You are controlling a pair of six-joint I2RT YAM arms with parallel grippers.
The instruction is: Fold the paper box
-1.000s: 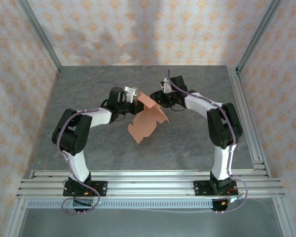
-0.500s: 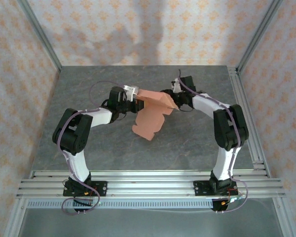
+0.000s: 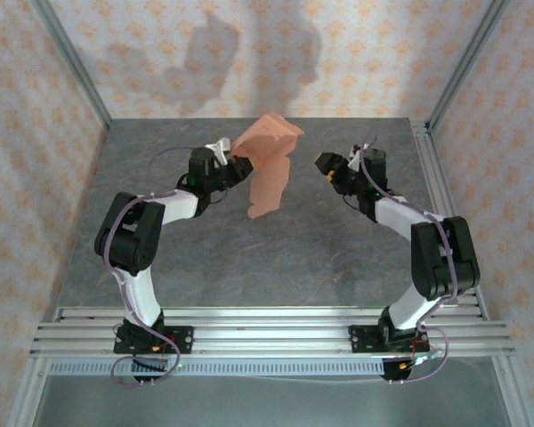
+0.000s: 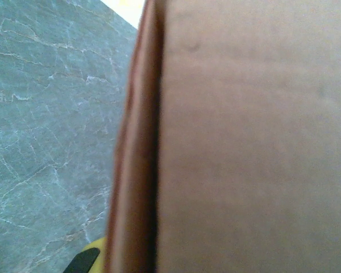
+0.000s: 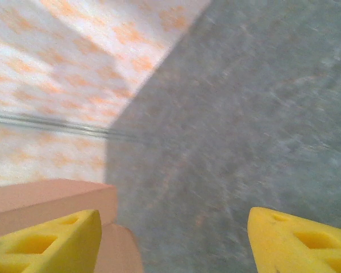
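Observation:
The paper box (image 3: 269, 165) is a salmon-orange card, partly folded, held up in the air over the far middle of the table with a long flap hanging down. My left gripper (image 3: 234, 160) is shut on its left edge. In the left wrist view the card (image 4: 244, 142) covers most of the picture, and one yellow finger pad (image 4: 91, 256) peeks out at the bottom. My right gripper (image 3: 331, 169) stands open to the right of the card, apart from it. Its yellow fingertips (image 5: 45, 242) frame bare table, with the card's corner (image 5: 51, 199) at the left.
The grey marbled table (image 3: 249, 258) lies under both arms. Patterned walls (image 3: 249, 53) close the back and sides. An aluminium rail (image 3: 445, 205) runs along the right edge, and more rails (image 3: 267, 329) cross the near edge by the arm bases.
The right gripper opened wider and drew back to the right. The left gripper lifted the card higher and toward the back wall.

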